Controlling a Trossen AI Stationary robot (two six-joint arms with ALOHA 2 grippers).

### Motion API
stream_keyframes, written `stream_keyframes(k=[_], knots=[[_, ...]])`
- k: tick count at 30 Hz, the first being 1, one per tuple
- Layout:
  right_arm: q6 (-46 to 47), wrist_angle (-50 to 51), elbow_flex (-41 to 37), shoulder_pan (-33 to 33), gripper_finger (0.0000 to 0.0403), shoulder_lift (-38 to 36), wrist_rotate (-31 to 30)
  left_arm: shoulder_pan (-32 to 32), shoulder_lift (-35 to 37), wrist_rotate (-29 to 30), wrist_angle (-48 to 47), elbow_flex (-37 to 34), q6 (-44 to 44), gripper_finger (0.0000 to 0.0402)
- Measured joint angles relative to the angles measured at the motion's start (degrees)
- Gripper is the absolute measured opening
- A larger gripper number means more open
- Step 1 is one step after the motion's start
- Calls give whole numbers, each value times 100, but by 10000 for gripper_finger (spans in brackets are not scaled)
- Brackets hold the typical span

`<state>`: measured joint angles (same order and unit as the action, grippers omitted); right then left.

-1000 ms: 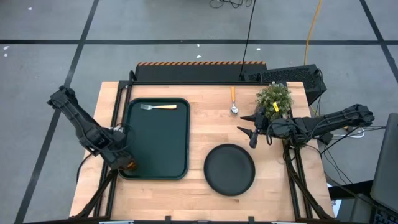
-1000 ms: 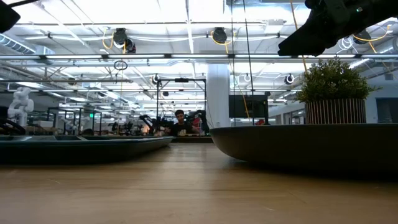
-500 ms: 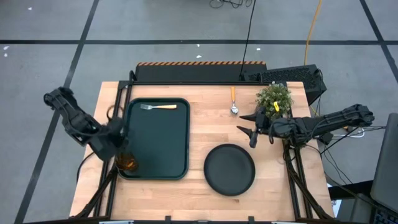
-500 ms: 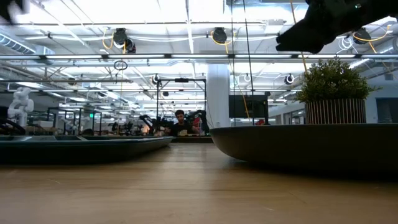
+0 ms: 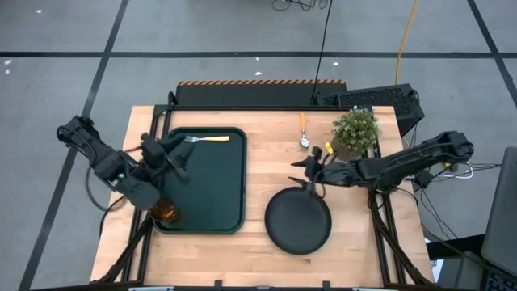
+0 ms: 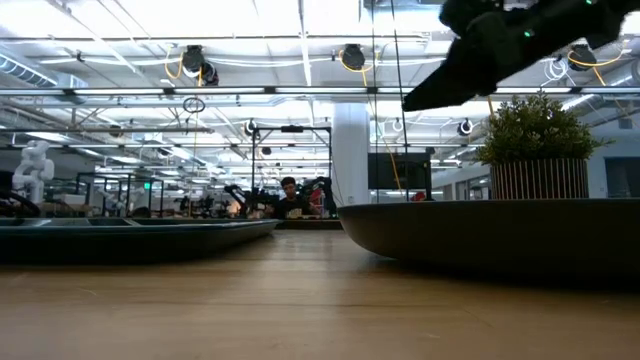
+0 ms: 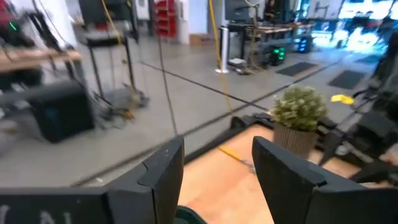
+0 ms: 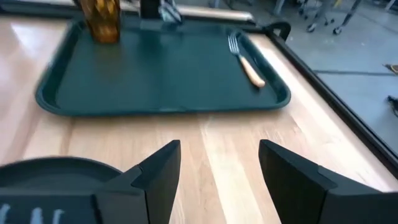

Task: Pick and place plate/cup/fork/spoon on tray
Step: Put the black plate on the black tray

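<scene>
amber cup (image 5: pixel 165 212) stands on the tray (image 5: pixel 218 194) corner just behind our released, empty left gripper (image 5: pixel 174 158), fork (image 5: pixel 206 139) ahead of it. our right gripper (image 5: pixel 308 175), spread empty, hovers at the plate (image 5: pixel 298 220) rim, likely to lift it; spoon (image 5: pixel 304 131) waits beyond.
</scene>
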<state>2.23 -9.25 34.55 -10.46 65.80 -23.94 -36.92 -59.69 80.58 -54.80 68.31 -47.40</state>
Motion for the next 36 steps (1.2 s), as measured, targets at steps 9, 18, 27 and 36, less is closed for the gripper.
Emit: stream_keyframes(k=[9,18,27,36], knots=[[-317,2648,2127,130,212,637,18,264,-665,610,540,-260,372,193],[428,4613,2852,477,212,1359,965,176,-938,373,538,-746,220,193],[1175,5640,2852,683,212,1780,1636,-40,-965,19,1173,-1009,826,193],[1366,5605,2852,694,212,2031,1976,83,-959,-254,2111,-1005,2458,193]])
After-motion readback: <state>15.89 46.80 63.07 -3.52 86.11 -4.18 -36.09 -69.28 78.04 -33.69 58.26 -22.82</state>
